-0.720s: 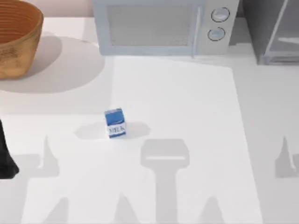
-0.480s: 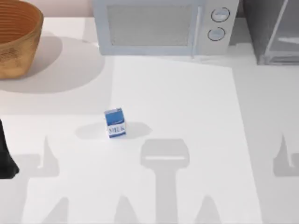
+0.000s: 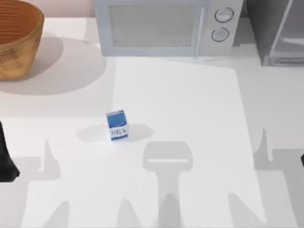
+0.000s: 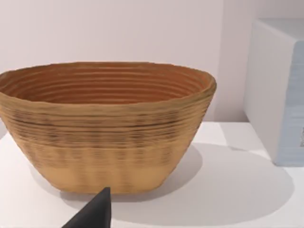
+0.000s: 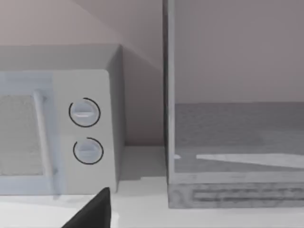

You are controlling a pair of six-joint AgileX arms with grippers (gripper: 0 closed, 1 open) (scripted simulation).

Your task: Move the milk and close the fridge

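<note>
The milk, a small blue carton with a white band, stands upright on the white table, left of the middle. The fridge is the grey box at the back right corner; the right wrist view looks into the fridge and its grey inside, past the frame at the opening's edge. A dark part of my left arm sits at the table's left edge, well left of the milk. My right arm just shows at the right edge. A dark tip of each gripper shows in its own wrist view, left gripper, right gripper.
A woven brown basket stands at the back left and faces the left wrist camera as the basket. A white microwave with two round knobs sits at the back centre, beside the fridge, also the microwave.
The right arm's shadow has slid left and grown on the table, and a sliver of the arm now shows at the right edge. The milk and left arm stay put.
</note>
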